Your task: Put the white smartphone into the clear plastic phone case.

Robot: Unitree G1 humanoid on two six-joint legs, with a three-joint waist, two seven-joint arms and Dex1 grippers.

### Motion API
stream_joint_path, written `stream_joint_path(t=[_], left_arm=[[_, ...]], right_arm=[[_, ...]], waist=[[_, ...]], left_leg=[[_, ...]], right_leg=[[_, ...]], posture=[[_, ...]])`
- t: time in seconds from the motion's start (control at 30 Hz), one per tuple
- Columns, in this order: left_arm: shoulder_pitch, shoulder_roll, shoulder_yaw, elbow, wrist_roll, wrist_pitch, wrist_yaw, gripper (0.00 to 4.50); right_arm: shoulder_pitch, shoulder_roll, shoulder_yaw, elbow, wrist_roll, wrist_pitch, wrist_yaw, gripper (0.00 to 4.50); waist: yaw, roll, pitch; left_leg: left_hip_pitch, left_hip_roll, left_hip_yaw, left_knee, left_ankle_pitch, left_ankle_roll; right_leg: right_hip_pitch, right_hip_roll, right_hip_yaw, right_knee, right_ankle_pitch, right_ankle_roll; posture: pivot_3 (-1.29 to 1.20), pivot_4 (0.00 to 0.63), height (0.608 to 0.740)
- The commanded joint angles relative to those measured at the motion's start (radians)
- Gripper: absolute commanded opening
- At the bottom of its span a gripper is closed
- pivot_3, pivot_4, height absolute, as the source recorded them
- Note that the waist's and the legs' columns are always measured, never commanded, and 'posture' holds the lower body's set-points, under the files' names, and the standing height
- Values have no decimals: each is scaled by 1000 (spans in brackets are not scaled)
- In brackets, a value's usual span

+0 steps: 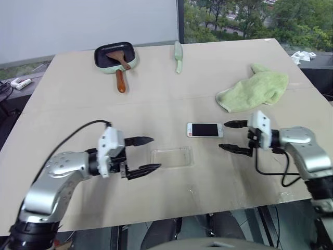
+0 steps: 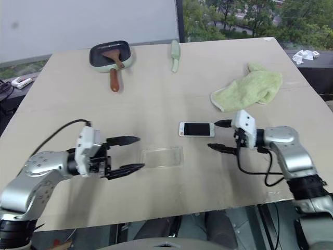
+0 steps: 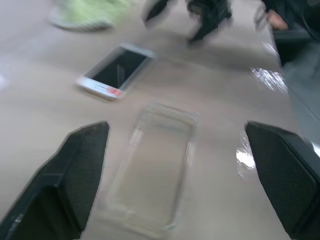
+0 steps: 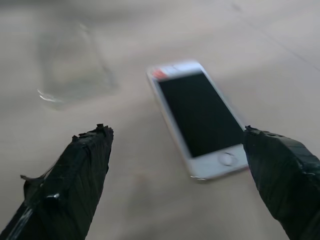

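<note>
The white smartphone point(image 1: 205, 130) lies flat, screen up, near the table's middle, its reddish mark at the left end; it also appears in the right wrist view point(image 4: 197, 116). The clear plastic phone case point(image 1: 172, 156) lies empty on the table just in front and left of it. My left gripper point(image 1: 147, 154) is open, its fingers pointing at the case's left end without touching. My right gripper point(image 1: 232, 137) is open too, just right of the phone, fingertips point(image 1: 229, 124) close to its right end. Nothing sits between either pair of fingers.
A green cloth point(image 1: 255, 87) lies behind the phone at the right. A dark pan with a wooden spatula point(image 1: 115, 57) and a pale green utensil point(image 1: 178, 56) sit at the far side. The table's front edge runs well in front of both grippers.
</note>
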Motion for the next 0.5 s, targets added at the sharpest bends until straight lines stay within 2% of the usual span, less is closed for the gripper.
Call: stream_joint_path(t=[0.03, 0.23, 0.5], left_arm=[[32, -4, 72, -63, 2, -11, 58, 4463], [95, -19, 108, -120, 13, -14, 124, 4463], [140, -9, 131, -151, 7, -12, 140, 4463]], right_arm=[[-94, 27, 26, 153, -70, -135, 3, 4500], [-196, 55, 71, 348, -158, -244, 24, 4500], [-225, 61, 105, 430, -169, -246, 155, 4500]], waist=[[0, 0, 0], [-2, 0, 0], [-1, 0, -1]], left_leg=[[0, 0, 0, 0, 0, 0], [-1, 0, 0, 0, 0, 0], [0, 0, 0, 0, 0, 0]], right_leg=[[0, 0, 0, 0, 0, 0], [0, 0, 0, -1, 0, 0], [0, 0, 0, 0, 0, 0]], posture=[[0, 150, 740], [0, 150, 740], [0, 150, 740]])
